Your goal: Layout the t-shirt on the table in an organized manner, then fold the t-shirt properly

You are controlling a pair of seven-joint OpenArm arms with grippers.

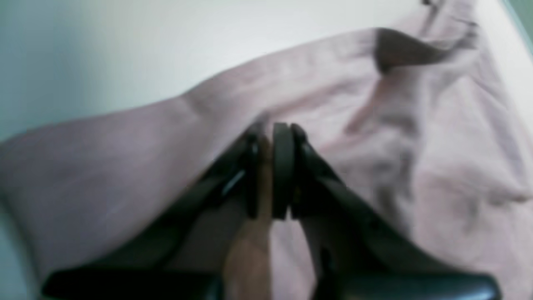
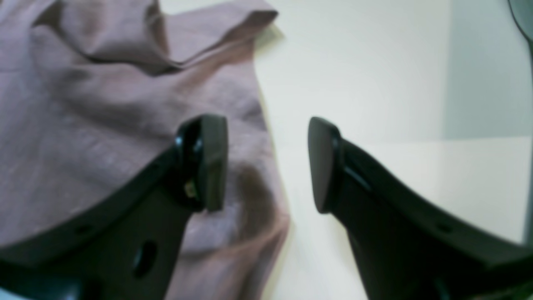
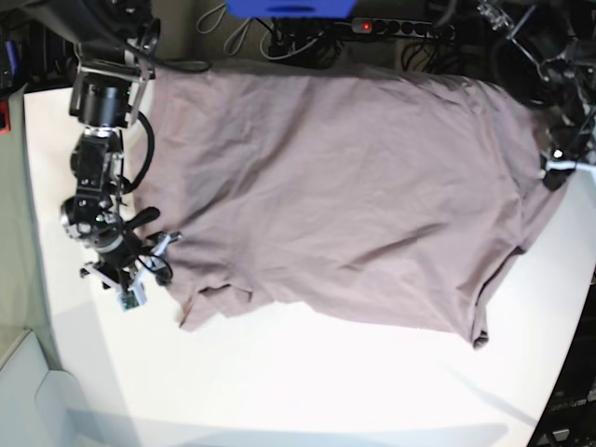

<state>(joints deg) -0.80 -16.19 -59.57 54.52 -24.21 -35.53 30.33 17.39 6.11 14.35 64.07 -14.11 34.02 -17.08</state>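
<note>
The mauve-pink t-shirt point(image 3: 345, 186) lies spread and wrinkled across the far half of the white table point(image 3: 279, 391). Its edge nearest the table's front is folded over at the left. In the left wrist view my left gripper point(image 1: 270, 171) is shut, with a fold of the t-shirt point(image 1: 437, 146) pinched between its pads. In the base view it sits at the shirt's right edge point(image 3: 551, 169). My right gripper point(image 2: 268, 162) stands open astride the t-shirt's point(image 2: 83, 104) side edge. One finger point(image 2: 208, 162) is over cloth, the other over bare table point(image 2: 374, 83).
Behind the table's far edge lie a power strip point(image 3: 400, 28), cables and a blue object point(image 3: 293, 7). The right arm's links point(image 3: 98, 158) stand along the table's left side. Bare white tabletop fills the front of the base view.
</note>
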